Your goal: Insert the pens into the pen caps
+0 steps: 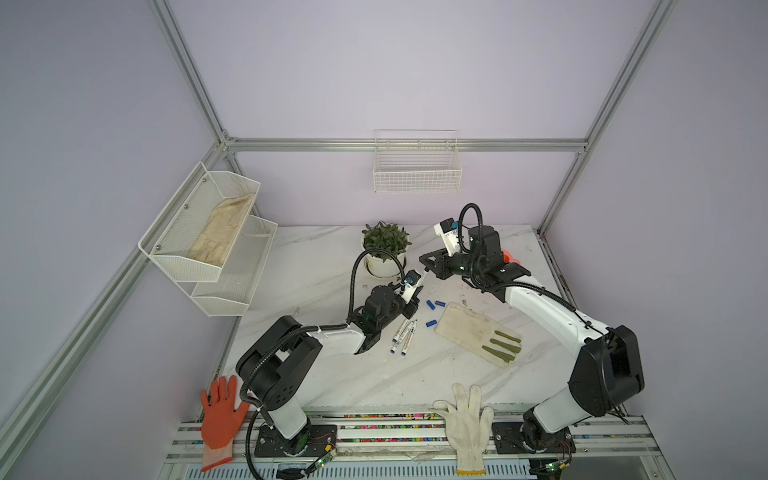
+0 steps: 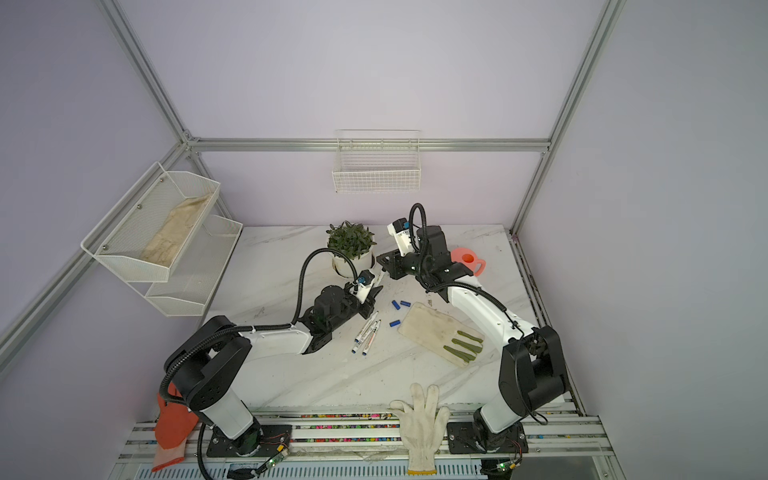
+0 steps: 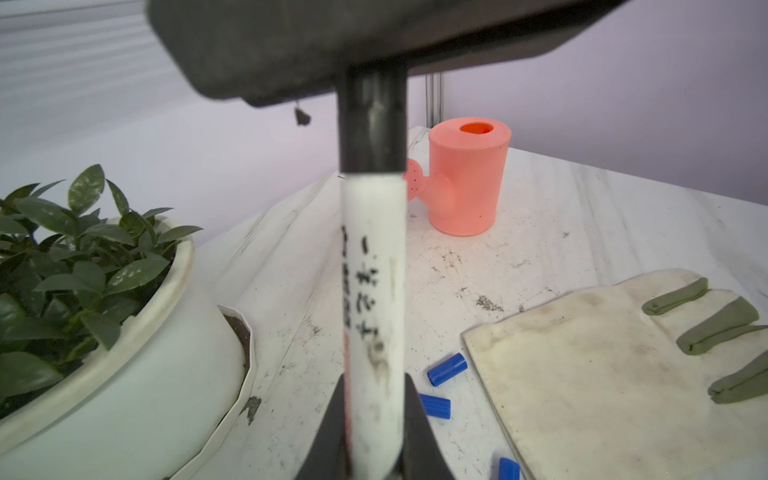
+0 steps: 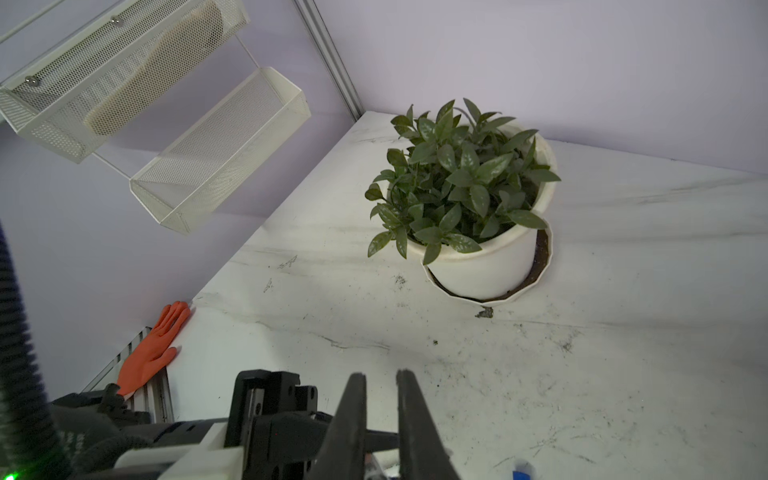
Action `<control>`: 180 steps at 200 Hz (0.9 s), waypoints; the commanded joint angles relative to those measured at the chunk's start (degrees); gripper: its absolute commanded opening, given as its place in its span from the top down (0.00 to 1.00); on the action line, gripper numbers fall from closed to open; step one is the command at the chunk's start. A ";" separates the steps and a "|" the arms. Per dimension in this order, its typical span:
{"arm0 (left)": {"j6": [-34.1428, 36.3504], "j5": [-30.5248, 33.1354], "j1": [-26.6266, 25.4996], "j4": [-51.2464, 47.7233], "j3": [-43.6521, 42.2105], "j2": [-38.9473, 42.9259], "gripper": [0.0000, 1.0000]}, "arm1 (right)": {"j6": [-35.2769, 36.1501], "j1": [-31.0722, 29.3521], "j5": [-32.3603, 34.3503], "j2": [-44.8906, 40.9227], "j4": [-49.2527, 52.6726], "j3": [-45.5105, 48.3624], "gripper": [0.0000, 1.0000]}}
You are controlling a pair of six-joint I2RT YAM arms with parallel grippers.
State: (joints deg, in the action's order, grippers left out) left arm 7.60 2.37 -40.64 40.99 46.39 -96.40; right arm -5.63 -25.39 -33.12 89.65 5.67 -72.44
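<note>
a: where does the pen sit relative to the left end effector?
b: the left end effector is clenched on the white pen, low on its printed barrel. the rest of the pen juts out past the fingertips, raised off the bench near the plant pot.
a: and the cap?
b: the black cap sits over the pen's far end. the right end effector is closed on it from the opposite side. three blue caps lie on the bench between the left end effector and a glove. the other pens lie bunched just beside the left arm.
a: what is hard to make out?
b: the cap's far end is hidden under the right end effector's body, so i cannot tell how deep the pen sits. the right wrist view shows only a dark sliver between the fingers. in both top views the joint is tiny, and the bunched pens are hard to count.
</note>
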 commanded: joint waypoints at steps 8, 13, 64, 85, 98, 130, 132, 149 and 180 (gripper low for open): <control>-1.45 6.33 0.62 28.33 11.63 10.49 1.00 | 0.46 0.58 -3.66 2.65 18.32 4.95 1.00; -2.82 5.96 0.64 28.50 11.25 10.66 1.00 | 0.46 0.59 -4.59 2.36 17.87 4.94 1.00; -24.66 0.86 5.18 32.50 10.61 10.30 1.00 | 0.67 -0.75 -2.80 3.84 18.50 5.24 1.00; -28.51 0.92 7.15 33.71 12.01 9.96 1.00 | 0.74 -2.22 -1.40 4.13 18.49 5.98 1.00; -27.26 1.27 7.78 33.80 13.14 10.04 1.00 | 0.94 -2.77 -0.61 4.22 18.96 6.25 1.00; -24.19 1.97 9.55 34.07 17.51 9.21 1.00 | 1.89 -4.49 0.27 4.71 20.39 6.98 1.00; -24.00 2.01 9.62 34.00 17.83 9.04 1.00 | 1.97 -4.67 0.39 4.74 20.53 6.99 1.00; -22.11 1.12 10.78 34.15 21.67 7.34 1.00 | 2.82 -5.71 2.18 5.50 22.01 6.70 1.00; -21.58 0.05 12.77 34.15 29.27 4.27 1.00 | 3.85 -6.19 5.53 6.24 22.86 6.64 1.00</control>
State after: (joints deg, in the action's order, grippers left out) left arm -8.14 -10.76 -35.62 40.95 48.31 -96.18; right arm -5.41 -28.88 -26.39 90.74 -0.38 -72.77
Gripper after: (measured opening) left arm 0.141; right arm 0.145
